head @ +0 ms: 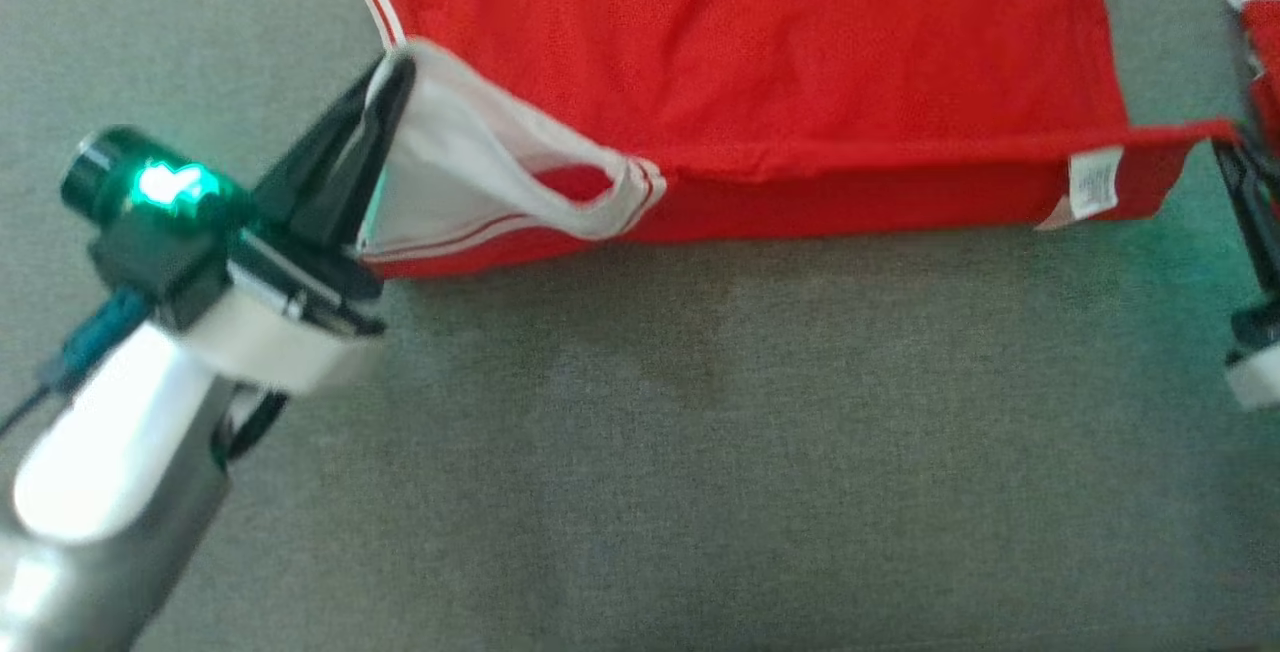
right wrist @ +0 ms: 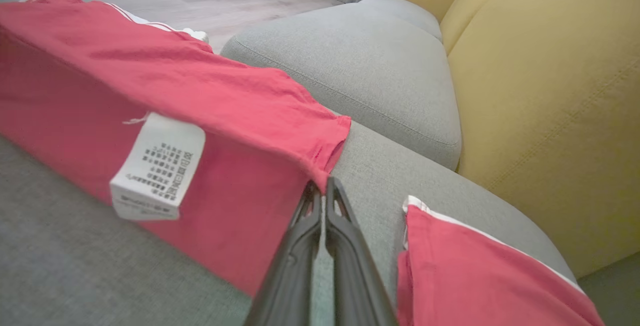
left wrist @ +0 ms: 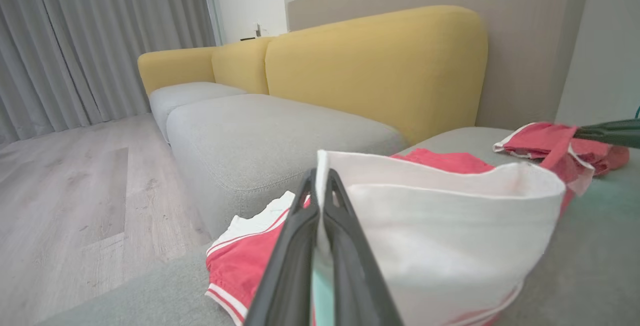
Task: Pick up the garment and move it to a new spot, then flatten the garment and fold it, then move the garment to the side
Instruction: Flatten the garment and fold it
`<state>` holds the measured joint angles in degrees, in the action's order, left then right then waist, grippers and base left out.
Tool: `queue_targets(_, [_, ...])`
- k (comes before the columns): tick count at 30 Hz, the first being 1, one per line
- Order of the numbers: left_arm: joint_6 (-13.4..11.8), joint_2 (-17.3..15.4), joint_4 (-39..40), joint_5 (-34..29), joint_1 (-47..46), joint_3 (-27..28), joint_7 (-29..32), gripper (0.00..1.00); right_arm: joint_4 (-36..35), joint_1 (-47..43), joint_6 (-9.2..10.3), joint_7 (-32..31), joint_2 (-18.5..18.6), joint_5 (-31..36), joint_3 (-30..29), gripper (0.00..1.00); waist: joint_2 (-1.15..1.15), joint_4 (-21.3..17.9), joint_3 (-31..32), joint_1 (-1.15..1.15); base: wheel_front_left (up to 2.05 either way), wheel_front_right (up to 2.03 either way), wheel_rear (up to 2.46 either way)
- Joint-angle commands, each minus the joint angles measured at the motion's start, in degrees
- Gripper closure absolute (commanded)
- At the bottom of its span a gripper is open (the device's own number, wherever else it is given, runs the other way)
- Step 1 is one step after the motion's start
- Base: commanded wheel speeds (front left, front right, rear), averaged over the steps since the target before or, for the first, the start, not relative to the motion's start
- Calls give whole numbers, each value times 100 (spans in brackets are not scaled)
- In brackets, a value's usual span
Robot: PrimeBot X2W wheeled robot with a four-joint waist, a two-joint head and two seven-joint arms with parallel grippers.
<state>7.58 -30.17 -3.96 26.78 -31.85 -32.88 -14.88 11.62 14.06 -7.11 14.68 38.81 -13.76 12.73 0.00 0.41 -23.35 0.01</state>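
Note:
A red garment [head: 760, 62] with white trim lies spread across the grey seat cushion [head: 700, 452], its near edge lifted and stretched between my two grippers. On the left, my left gripper [head: 395, 72] is shut on the white-lined end of that edge; the left wrist view has the closed fingers [left wrist: 320, 181] pinching the white cloth [left wrist: 440, 246]. At the right edge, my right gripper [head: 1232, 147] is shut on the red corner, with its tips [right wrist: 324, 188] closed on the cloth [right wrist: 150, 81]. A white care label [right wrist: 157, 166] hangs near that corner.
A second red piece with white trim [right wrist: 475, 276] lies just right of my right gripper. Yellow backrests [right wrist: 550, 116] stand behind the grey cushions. Further cushions [left wrist: 280, 131], wooden floor [left wrist: 65, 191] and grey curtains [left wrist: 75, 41] lie beyond the left end.

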Motion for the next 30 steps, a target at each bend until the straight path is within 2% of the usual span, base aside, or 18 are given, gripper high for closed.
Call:
queue_targets(1, [-11, -219, -64, 32, -432, 104, -12, 100, 24, 191, -37, 31, 258, -85, 133, 100, 0, -42, -200, -1, 0, 0, 0])
queue_targets(7, [-10, -294, -892, 173, -1551, -448, -12, 100, 501, 1239, -37, 31, 290, -177, 679, 100, 0, -84, -601, -1, 0, 0, 0])
queue_targets(11, [-10, -228, -1283, 111, -1955, -562, -12, 100, 836, 1769, -37, 31, 317, -269, 1126, 100, 0, -72, -720, -1, 0, 0, 0])
queue_targets(13, [-10, -112, -1474, -48, -2093, -433, -12, 100, 1095, 2076, -37, 31, 313, -371, 1393, 100, 0, -47, -749, -1, 0, 0, 0])
queue_targets(14, [-9, -66, -1540, -132, -2114, -379, -12, 76, 1164, 2162, -37, 31, 289, -405, 1418, 88, 0, -36, -747, -1, 0, 0, 0])
queue_targets(15, [-9, -3, -1602, -173, -2112, -339, -12, 27, 1202, 2233, -37, 31, 254, -426, 1416, 54, 0, -29, -736, -1, 0, 0, 0])
queue_targets(16, [-9, 56, -1659, -213, -2105, -274, -12, 0, 1284, 2278, -37, 31, 213, -427, 1359, 0, 0, -25, -715, -1, 0, 0, 0])
queue_targets(20, [-176, 221, -1469, -526, -1865, 105, -12, 0, 1310, 2325, -37, 31, -45, -58, 943, 0, 0, -53, -589, -1, 0, 0, 0])
queue_targets(24, [-537, 446, -1062, -691, -1055, 403, -12, 0, 1012, 1967, -37, 31, -434, 294, 337, 0, 0, -71, -391, -1, 0, 0, 0])
queue_targets(27, [-952, 828, -898, -525, -260, 716, -12, 0, 733, 1600, -37, 31, -749, 402, -34, 0, 0, -85, -245, -1, 0, 0, 0])
queue_targets(30, [-1256, 1270, -1098, -163, 424, 1032, -12, 0, 512, 1254, -37, 31, -999, 504, -231, 0, 0, -89, -109, -1, 0, 0, 0])
